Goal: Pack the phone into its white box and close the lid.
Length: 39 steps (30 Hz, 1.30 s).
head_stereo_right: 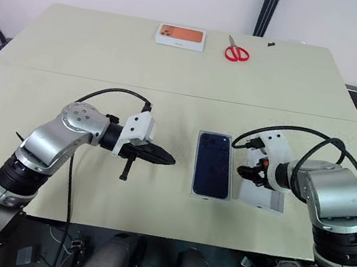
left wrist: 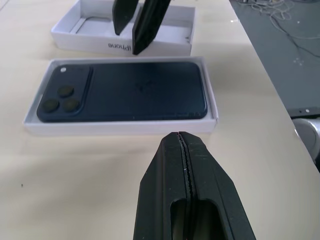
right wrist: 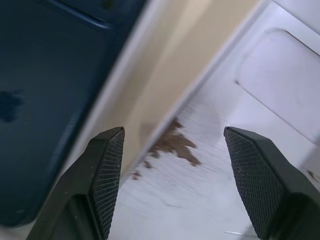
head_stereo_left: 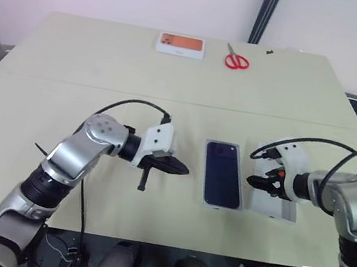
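The dark blue phone [head_stereo_left: 223, 174] lies back up inside the shallow white box [left wrist: 125, 125] in the middle of the table, its camera cluster [left wrist: 61, 98] showing. Just right of the box the lid [head_stereo_left: 277, 208] rests with its pale inside facing up. My right gripper [right wrist: 173, 135] is open, pointing down over the lid's wall nearest the phone, one finger [right wrist: 107, 165] on the box side and the other over the lid's inside. My left gripper [head_stereo_left: 184, 170] is shut and holds nothing; it points at the box from the left, a short gap away.
At the table's far edge lie a white box with an orange picture [head_stereo_left: 180, 44] and red scissors [head_stereo_left: 236, 61]. Black cables loop over both wrists. The table's front edge runs close below the box and lid.
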Motion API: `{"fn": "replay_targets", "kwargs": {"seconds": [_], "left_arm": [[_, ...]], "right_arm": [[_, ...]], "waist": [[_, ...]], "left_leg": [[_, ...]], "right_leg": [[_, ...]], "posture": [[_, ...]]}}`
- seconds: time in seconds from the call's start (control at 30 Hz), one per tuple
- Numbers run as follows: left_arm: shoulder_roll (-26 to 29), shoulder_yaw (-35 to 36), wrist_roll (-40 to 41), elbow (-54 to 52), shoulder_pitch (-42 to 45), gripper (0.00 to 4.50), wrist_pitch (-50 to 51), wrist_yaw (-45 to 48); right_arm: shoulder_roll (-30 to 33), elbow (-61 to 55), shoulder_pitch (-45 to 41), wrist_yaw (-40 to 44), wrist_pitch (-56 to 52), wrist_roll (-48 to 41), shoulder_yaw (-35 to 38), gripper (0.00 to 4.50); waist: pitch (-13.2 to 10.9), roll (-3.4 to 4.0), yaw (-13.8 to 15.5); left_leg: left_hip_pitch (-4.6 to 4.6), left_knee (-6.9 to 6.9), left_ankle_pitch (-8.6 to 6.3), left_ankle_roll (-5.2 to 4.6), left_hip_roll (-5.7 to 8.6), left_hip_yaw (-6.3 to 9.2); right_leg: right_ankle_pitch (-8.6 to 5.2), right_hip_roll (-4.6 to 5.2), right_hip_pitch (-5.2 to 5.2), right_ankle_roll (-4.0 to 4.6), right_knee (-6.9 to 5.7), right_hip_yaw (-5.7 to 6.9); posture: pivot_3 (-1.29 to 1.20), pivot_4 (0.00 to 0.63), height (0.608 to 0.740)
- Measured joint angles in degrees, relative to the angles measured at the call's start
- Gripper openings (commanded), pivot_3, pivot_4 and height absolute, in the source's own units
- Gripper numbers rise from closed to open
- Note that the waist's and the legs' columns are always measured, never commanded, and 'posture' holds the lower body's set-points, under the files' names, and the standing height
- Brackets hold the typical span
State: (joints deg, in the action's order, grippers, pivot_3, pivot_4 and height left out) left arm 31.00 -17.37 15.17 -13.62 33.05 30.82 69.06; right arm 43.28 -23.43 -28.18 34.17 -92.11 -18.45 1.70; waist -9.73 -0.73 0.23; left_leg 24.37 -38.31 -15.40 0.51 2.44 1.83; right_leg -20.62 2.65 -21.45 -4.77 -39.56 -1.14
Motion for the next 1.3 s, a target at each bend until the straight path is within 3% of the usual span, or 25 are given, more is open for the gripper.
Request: {"fn": "replay_targets", "kwargs": {"seconds": [0.13,0.33,0.5,0.57,0.7,0.8,0.87,1.1,1.3], "left_arm": [[-0.07,0.0,0.42,0.0,-0.64,0.0,-0.03,-0.57],[-0.54,0.46,0.62,0.22,-1.4,0.0,-0.04,-2.67],[-2.02,5.33,3.03,1.74,-2.34,0.0,1.36,-7.76],[-1.98,7.82,3.67,2.6,-2.37,0.0,1.52,-9.83],[-1.08,11.48,4.21,5.51,-2.36,0.0,1.49,-12.88],[0.78,14.31,4.2,8.39,-2.3,0.0,1.27,-14.58],[3.0,16.34,4.13,9.2,-3.05,0.0,0.91,-14.69],[7.34,17.39,4.02,9.1,-6.48,0.0,-0.61,-14.37],[7.38,16.34,4.15,6.47,-7.19,0.0,-0.52,-13.97]], "right_arm": [[-0.53,0.3,0.11,-3.71,-0.01,-2.98,1.44,0.05],[-1.3,1.69,-1.76,-9.29,-0.02,-7.9,3.59,0.05],[-5.01,6.22,-15.11,-12.87,0.0,-13.88,13.82,0.05],[-7.8,8.3,-19.27,-14.72,0.01,-24.36,19.34,0.05],[-14.15,11.69,-18.03,-24.71,0.0,-50.97,21.79,0.05],[-15.12,12.33,-10.73,-42.25,10.41,-77.77,12.97,0.05],[-18.41,12.12,-6.8,-51.25,18.64,-88.73,7.62,0.05],[-32.99,5.51,3.64,-67.49,32.69,-92.87,1.01,0.05],[-33.4,3.86,8.13,-74.91,35.19,-93.12,1.04,0.05]], "waist": [[0.0,0.0,-0.13],[0.0,0.0,-0.34],[0.0,0.01,-1.33],[0.0,0.0,-1.37],[0.0,-0.01,-1.26],[-0.02,-0.05,-1.29],[-0.02,-0.05,-1.66],[0.0,-0.06,-2.25],[0.0,-0.06,-2.28]], "left_leg": [[0.0,0.0,0.0,0.0,0.0,0.0],[0.0,0.0,-0.01,-0.02,0.0,0.0],[-0.02,0.1,0.0,-0.01,-0.01,0.0],[-0.04,0.15,0.01,0.02,-0.1,0.01],[0.0,0.08,0.02,0.02,-0.12,-0.03],[0.03,-0.02,0.01,-0.01,-0.12,-0.03],[0.03,-0.01,0.0,-0.03,-0.12,-0.08],[0.02,0.08,0.04,0.05,-0.12,-0.03],[0.01,0.09,0.06,0.09,-0.12,-0.04]], "right_leg": [[0.0,0.0,0.0,0.0,0.0,0.0],[0.0,0.0,0.0,0.0,0.0,-0.01],[0.0,-0.03,-0.11,0.0,-0.11,-0.01],[0.0,-0.09,-0.1,0.0,-0.11,0.02],[0.0,-0.07,-0.07,0.0,-0.11,0.05],[0.0,-0.02,-0.03,0.0,-0.1,0.08],[0.0,-0.02,-0.03,-0.01,-0.09,0.06],[0.0,-0.04,-0.1,-0.01,-0.1,0.06],[0.0,-0.04,-0.12,-0.01,-0.09,0.04]], "posture": [[0.0,0.15,0.74],[0.0,0.15,0.74],[0.0,0.15,0.74],[0.0,0.15,0.74],[0.0,0.15,0.74],[0.0,0.15,0.74],[0.0,0.15,0.74],[0.0,0.15,0.74],[0.0,0.15,0.74]]}}
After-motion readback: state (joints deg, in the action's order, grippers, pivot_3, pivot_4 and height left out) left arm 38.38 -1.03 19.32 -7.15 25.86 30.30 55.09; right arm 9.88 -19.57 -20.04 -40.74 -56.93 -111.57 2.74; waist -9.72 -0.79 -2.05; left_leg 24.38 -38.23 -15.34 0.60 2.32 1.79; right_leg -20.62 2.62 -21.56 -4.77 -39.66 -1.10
